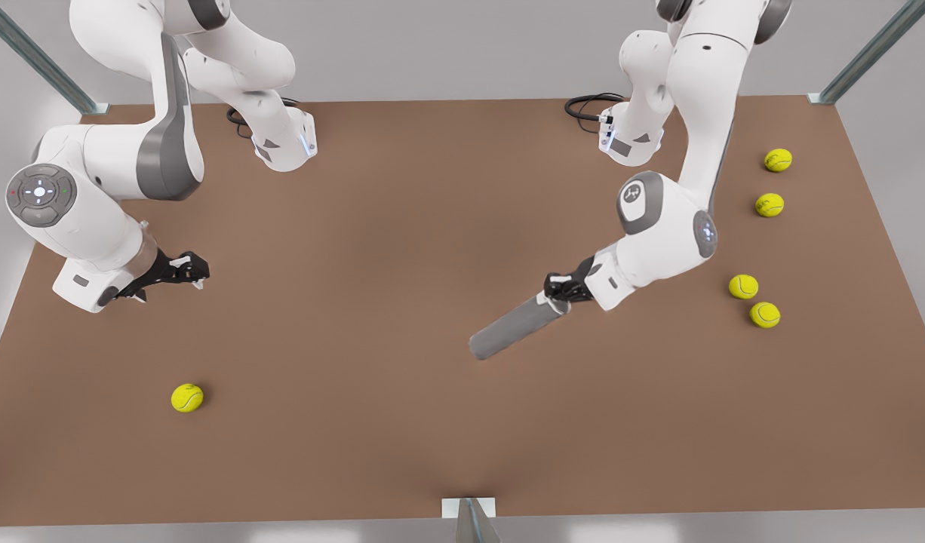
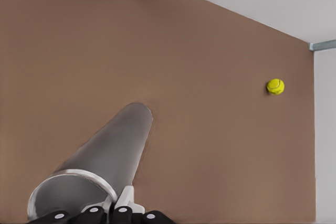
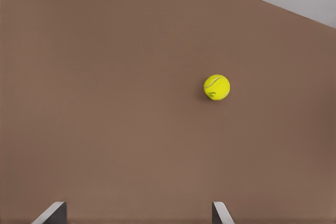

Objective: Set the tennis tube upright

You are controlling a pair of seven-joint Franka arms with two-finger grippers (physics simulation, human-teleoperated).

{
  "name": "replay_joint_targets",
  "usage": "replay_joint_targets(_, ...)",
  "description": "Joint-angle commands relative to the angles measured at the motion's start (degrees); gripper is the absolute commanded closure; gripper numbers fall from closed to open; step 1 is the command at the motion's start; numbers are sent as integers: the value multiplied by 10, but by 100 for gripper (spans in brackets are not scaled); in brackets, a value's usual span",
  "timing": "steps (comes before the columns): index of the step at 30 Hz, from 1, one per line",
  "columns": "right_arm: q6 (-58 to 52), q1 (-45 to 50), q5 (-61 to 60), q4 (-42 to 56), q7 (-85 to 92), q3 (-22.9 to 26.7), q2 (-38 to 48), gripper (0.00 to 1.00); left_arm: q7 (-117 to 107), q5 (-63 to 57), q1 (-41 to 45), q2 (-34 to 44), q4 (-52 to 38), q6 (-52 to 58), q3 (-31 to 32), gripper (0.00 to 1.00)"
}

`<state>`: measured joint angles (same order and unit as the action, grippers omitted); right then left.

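a: where is the tennis tube [image 1: 512,325]?

b: it lies on the brown table [image 1: 402,226], a little right of the middle in the front view. it is not upright; it slants, with its closed end low toward the front view's left and near edge, and its rimmed end up toward the right. in the left wrist view the tennis tube [image 2: 102,163] runs away from the camera, its lighter rim closest.

a: what has hold of it?

b: the left gripper [image 1: 561,289], on the arm at the front view's right, is clamped on the rimmed end. in the left wrist view the left gripper [image 2: 107,214] sits right at that rim, one pale finger [image 2: 125,198] pressed against the tube's outer wall.

a: and the other arm?

b: the right gripper [image 1: 193,272] waits at the front view's left, well apart from the tube, above bare table. in the right wrist view its two fingertips [image 3: 52,213] stand wide apart with nothing between them.

a: anything else around?

b: a lone tennis ball [image 1: 187,397] lies near the front edge on the left, below the right gripper; it shows in the right wrist view [image 3: 217,87] too. four more balls [image 1: 765,314] lie scattered along the right side of the table, behind the left arm
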<state>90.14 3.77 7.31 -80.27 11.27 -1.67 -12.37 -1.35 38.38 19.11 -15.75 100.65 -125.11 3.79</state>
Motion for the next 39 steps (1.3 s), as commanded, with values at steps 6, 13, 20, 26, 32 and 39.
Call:
replay_joint_targets(6,0,1,0,0,2,0,1,0,-16,-206,11,12,-1,29,0,79)
replay_joint_targets(13,0,1,0,0,2,0,1,0,-23,-328,21,14,-1,29,0,79)
replay_joint_targets(20,-1,0,0,0,8,0,1,0,-23,-362,21,-1,-1,22,0,79)
replay_joint_targets(26,0,1,0,0,12,0,1,0,-23,-388,21,-7,-4,21,0,79)
replay_joint_targets(32,0,2,0,0,12,0,1,0,-24,-389,19,-10,-3,19,1,1)
replay_joint_targets(39,0,0,0,0,14,0,1,0,-24,-387,20,-10,-6,4,1,1)
